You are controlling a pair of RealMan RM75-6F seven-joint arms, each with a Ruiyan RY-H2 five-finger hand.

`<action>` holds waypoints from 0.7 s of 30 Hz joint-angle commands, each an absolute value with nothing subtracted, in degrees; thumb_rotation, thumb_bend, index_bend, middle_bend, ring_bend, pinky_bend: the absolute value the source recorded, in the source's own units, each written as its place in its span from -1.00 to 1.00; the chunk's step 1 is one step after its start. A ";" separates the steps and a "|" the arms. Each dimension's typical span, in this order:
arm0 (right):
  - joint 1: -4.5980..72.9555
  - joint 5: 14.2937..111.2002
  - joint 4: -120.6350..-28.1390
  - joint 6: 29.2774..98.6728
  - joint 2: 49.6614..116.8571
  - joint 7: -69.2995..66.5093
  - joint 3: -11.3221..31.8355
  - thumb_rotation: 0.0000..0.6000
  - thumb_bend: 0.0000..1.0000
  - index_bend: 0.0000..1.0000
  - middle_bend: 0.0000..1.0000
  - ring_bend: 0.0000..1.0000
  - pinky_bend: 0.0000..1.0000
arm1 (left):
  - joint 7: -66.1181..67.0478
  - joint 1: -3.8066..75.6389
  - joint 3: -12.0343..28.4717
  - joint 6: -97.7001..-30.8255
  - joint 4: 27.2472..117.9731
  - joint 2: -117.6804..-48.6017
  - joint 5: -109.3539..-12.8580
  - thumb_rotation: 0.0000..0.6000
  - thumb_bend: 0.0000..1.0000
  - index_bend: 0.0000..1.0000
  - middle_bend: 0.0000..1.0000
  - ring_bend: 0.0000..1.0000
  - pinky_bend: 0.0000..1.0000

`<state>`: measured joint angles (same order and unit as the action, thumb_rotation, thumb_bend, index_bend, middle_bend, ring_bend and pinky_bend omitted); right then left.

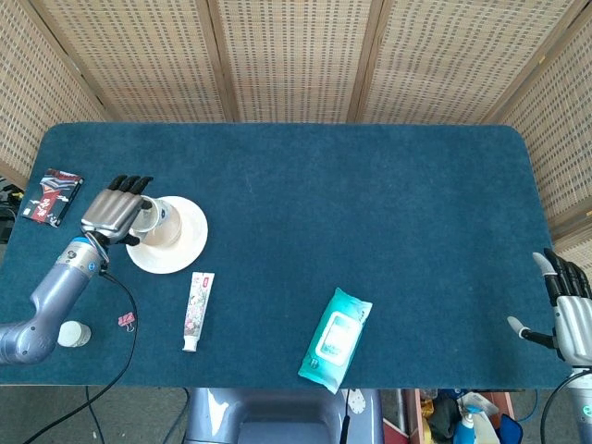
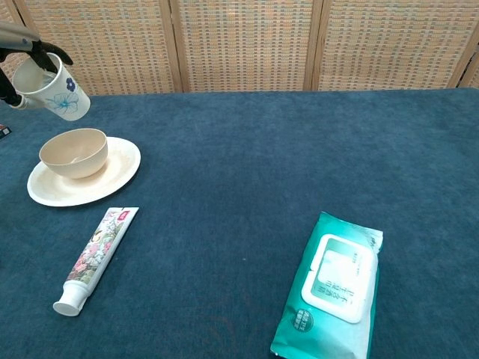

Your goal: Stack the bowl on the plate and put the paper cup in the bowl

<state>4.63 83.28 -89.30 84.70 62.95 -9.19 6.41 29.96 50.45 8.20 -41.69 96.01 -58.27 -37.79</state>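
A cream bowl (image 2: 73, 152) sits on a white plate (image 2: 112, 173) at the table's left. My left hand (image 1: 115, 215) holds a white paper cup (image 2: 51, 84) with a blue flower, tilted, in the air above and left of the bowl. In the head view the cup (image 1: 154, 216) overlaps the bowl (image 1: 168, 235) on the plate (image 1: 190, 242). Only part of the left hand shows at the chest view's left edge. My right hand (image 1: 566, 314) hangs open off the table's right front corner, holding nothing.
A toothpaste tube (image 1: 193, 310) lies in front of the plate, and a teal wipes pack (image 1: 335, 338) lies near the front middle. A red-black packet (image 1: 52, 195), a small white jar (image 1: 72, 333) and a pink clip (image 1: 126, 321) sit at the left.
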 commanded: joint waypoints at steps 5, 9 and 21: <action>4.71 83.27 -89.19 84.55 63.04 -9.23 6.39 1.00 -0.71 -0.99 -1.00 -1.00 -1.00 | 32.04 53.24 4.10 -39.17 93.06 -58.98 -32.10 1.00 -0.14 0.41 -0.88 -1.00 -0.95; 4.65 83.53 -89.15 84.94 63.13 -9.34 6.43 1.00 -0.71 -0.99 -1.00 -1.00 -1.00 | 32.93 53.82 2.55 -40.95 91.66 -60.61 -31.45 1.00 -0.14 0.41 -0.88 -1.00 -0.95; 4.72 83.58 -88.85 84.80 63.20 -9.80 6.41 1.00 -0.71 -1.00 -1.00 -1.00 -1.00 | 33.36 54.93 0.11 -42.53 85.90 -67.17 -29.21 1.00 -0.14 0.41 -0.97 -1.00 -0.98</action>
<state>4.71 83.58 -88.86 84.80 63.20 -9.80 6.42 33.49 54.85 0.28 -42.11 86.66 -66.38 -29.40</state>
